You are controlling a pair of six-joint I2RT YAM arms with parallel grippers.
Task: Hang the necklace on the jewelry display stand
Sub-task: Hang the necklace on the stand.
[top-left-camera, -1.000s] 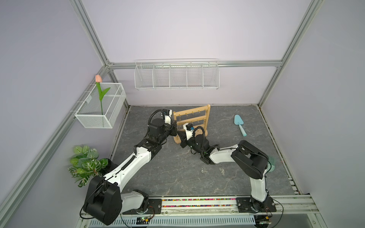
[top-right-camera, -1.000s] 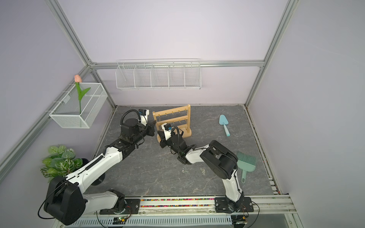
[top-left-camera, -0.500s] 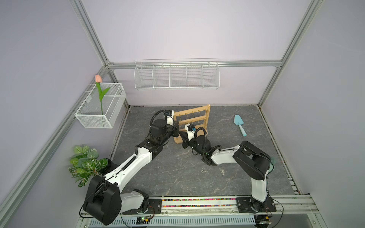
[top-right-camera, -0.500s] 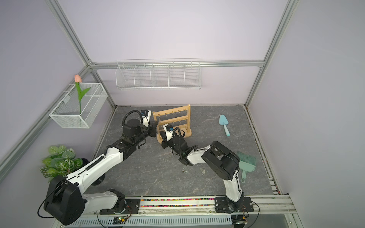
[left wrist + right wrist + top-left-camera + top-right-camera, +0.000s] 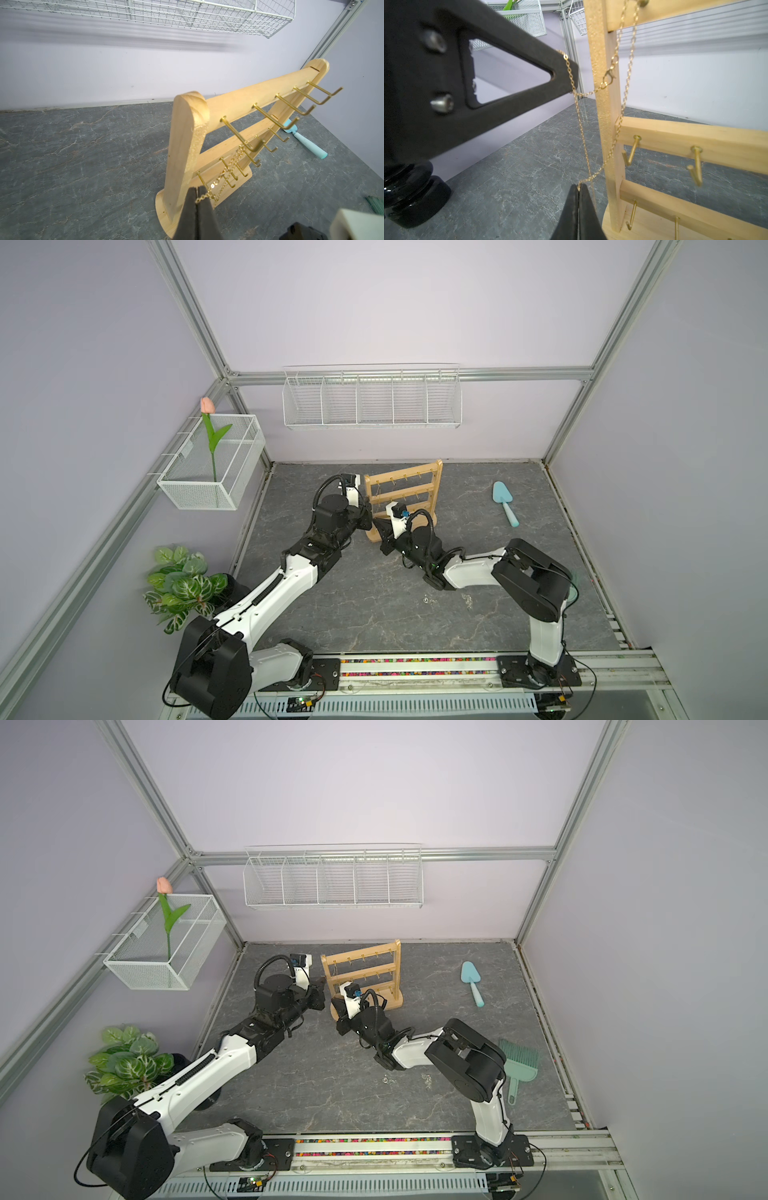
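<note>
The grey marbled tabletop (image 5: 374,614) fills the lower half of both top views. The white wire wall basket (image 5: 372,400) hangs on the back wall above it, and a mesh basket (image 5: 208,485) with a tulip (image 5: 206,405) hangs at the left. The left arm (image 5: 291,580) reaches in from the lower left and the right arm (image 5: 469,572) from the lower right. Their tips meet just left of centre, at the near-left end of the jewelry display stand (image 5: 405,489), which stands upright toward the back of the table. A teal brush and dustpan (image 5: 519,1065) lie beside the right arm's elbow, plain in a top view; where the arm stands in front of them only a sliver shows. A teal trowel (image 5: 503,497) lies well apart at the right. From above the necklace is too fine to follow; only the wrist cameras give it. The left wrist view shows the gold necklace (image 5: 232,164) draped over the end hook (image 5: 239,133) of the top bar, beside the upright. From there it runs down to the left gripper (image 5: 196,189), whose jaws are pressed together on the chain. The right wrist view adds the other strand, which falls past the middle bar to the right gripper (image 5: 578,186), likewise pinched tight on the chain. That view alone shows the clasp (image 5: 608,78), hanging between the hook and the left gripper's finger (image 5: 519,45).
</note>
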